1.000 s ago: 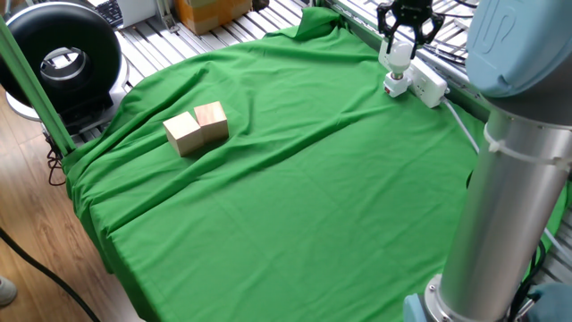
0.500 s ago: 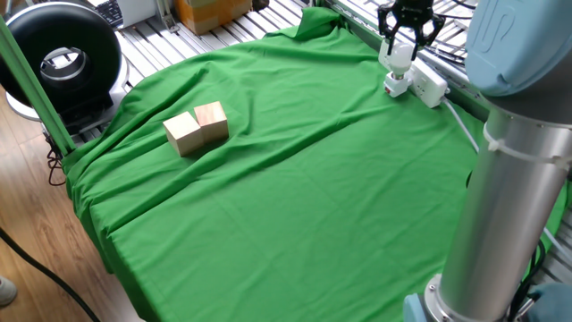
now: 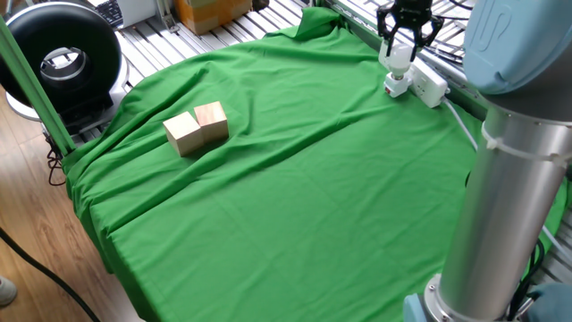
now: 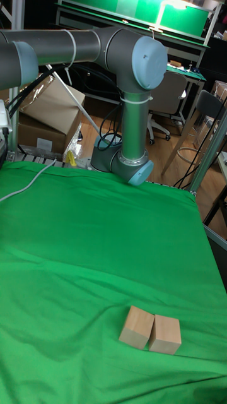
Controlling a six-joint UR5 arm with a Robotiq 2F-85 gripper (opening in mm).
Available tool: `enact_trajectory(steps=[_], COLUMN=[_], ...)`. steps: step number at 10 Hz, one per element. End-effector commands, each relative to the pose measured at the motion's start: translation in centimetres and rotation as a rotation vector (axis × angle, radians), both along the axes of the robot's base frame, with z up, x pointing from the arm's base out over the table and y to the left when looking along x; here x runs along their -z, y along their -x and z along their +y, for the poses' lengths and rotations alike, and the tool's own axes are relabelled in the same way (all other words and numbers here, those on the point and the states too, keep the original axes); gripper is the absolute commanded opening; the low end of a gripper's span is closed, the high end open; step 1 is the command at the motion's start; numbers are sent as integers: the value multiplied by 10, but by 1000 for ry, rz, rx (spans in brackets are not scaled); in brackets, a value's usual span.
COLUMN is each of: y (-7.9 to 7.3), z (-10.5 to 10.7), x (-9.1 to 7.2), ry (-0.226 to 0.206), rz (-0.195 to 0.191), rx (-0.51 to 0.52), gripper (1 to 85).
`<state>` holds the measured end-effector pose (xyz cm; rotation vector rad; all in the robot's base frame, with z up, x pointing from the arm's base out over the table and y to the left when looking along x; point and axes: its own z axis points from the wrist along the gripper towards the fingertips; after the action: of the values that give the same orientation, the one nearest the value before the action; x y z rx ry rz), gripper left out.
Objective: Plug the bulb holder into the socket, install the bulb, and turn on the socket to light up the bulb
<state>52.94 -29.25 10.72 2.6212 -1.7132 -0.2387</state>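
At the far right corner of the green cloth (image 3: pixel 295 197), the socket (image 3: pixel 427 83) lies with its white cable (image 3: pixel 463 123) trailing toward the table's right edge. Plugged into its long side stands the bulb holder (image 3: pixel 393 86), and the bulb (image 3: pixel 398 57) sits upright in it, dome upward. Directly above hangs the gripper (image 3: pixel 407 31), its black fingers (image 3: pixel 385 24) to either side of the dome; whether they touch the bulb cannot be told at this size. Well apart, on the left half of the cloth, two wooden blocks (image 3: pixel 197 128) rest side by side, touching. From the tall fixed view, the arm's grey base (image 4: pixel 129 165) stands beyond the cloth's far edge, while the gripper falls outside that picture.
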Motion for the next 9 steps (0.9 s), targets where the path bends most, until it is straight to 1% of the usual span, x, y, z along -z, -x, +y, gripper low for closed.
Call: enact_trajectory(steps=[1, 5, 7, 9], y=[-2, -1, 2, 1], z=[3, -2, -3, -1], x=[1, 0, -5, -8], ry=[-14, 18, 47, 50], rz=[7, 17, 25, 19], rx=[33, 98, 143, 179], gripper=[10, 10, 10, 10])
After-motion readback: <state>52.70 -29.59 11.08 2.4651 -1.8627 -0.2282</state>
